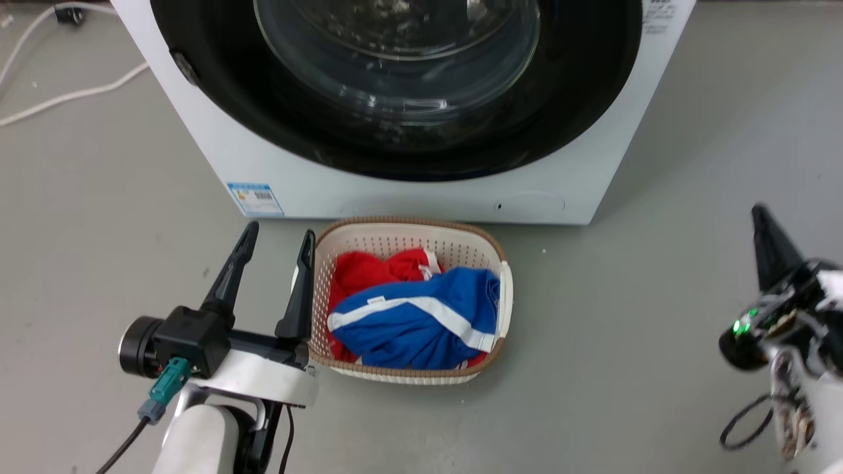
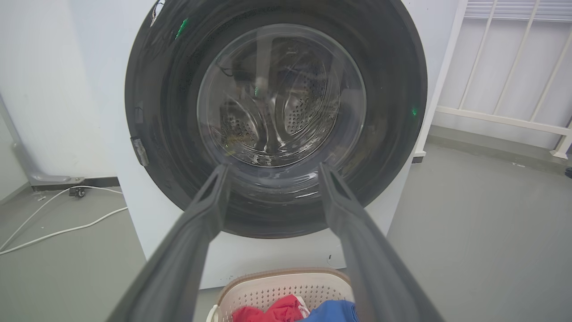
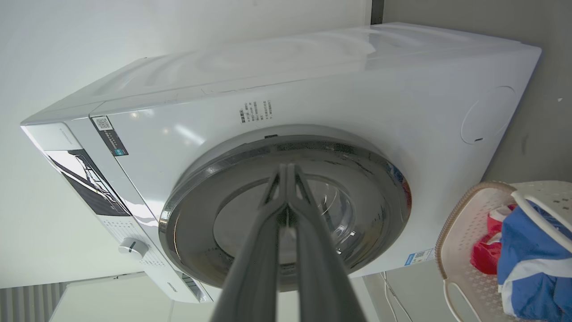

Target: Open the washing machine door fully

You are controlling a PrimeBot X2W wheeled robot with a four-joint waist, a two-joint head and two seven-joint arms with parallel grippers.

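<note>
Washing machine door: big round glossy black rim, clear bulging glass, shut flush w/ white front.

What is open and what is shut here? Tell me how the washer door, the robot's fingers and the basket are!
washing machine door: shut, flat against the machine
left gripper: open, fingers apart, holding nothing
right gripper: shut, fingers together, holding nothing
basket: upright on the floor, with red and blue clothes inside
</note>
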